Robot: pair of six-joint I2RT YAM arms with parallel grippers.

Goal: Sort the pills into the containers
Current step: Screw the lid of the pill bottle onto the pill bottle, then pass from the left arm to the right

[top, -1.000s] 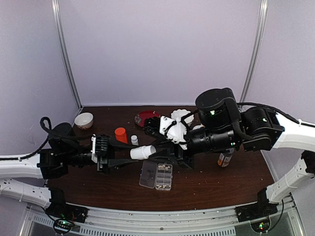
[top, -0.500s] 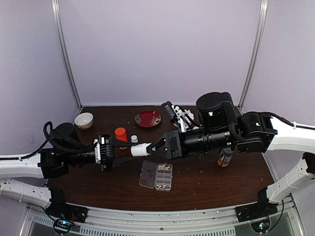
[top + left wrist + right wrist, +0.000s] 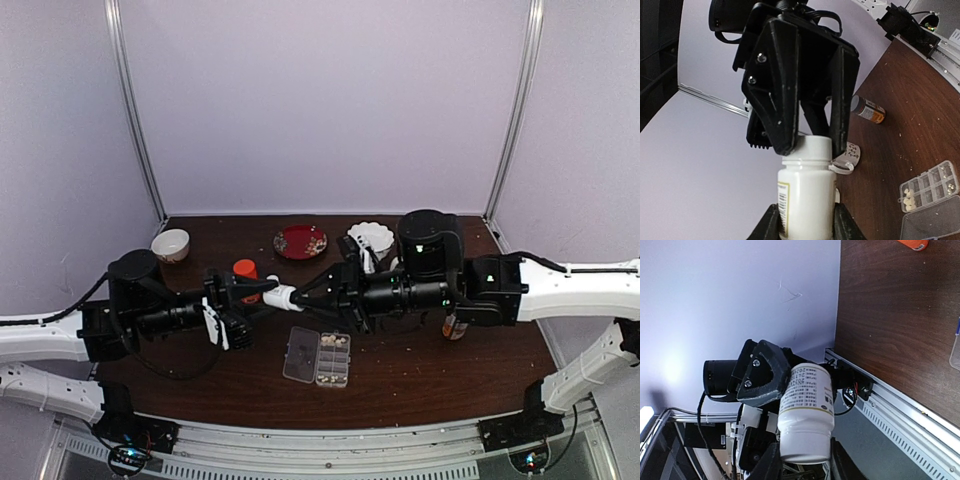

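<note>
two pincers, one bottle: the left pincer (image 3: 262, 292) is clamped on the body of a white bottle (image 3: 278, 296), held level above the counter (image 3: 450, 380). facing it, the right pincer (image 3: 302, 297) is clamped on the bottle's cap (image 3: 812, 145), so the bottle spans the gap between the arms. just below, nearer the arm bases, the clear pill box (image 3: 334, 378) lies on the counter with its lid (image 3: 300, 355) folded open to the left. the pills (image 3: 910, 196) show as small pale tablets in several of its cells. just behind the left pincer stands an orange bottle (image 3: 245, 272). further back sit a red plate (image 3: 300, 241), a white scalloped dish (image 3: 370, 236) and a small bowl (image 3: 170, 244). an orange-labelled bottle (image 3: 455, 325) sits beside the right arm.
</note>
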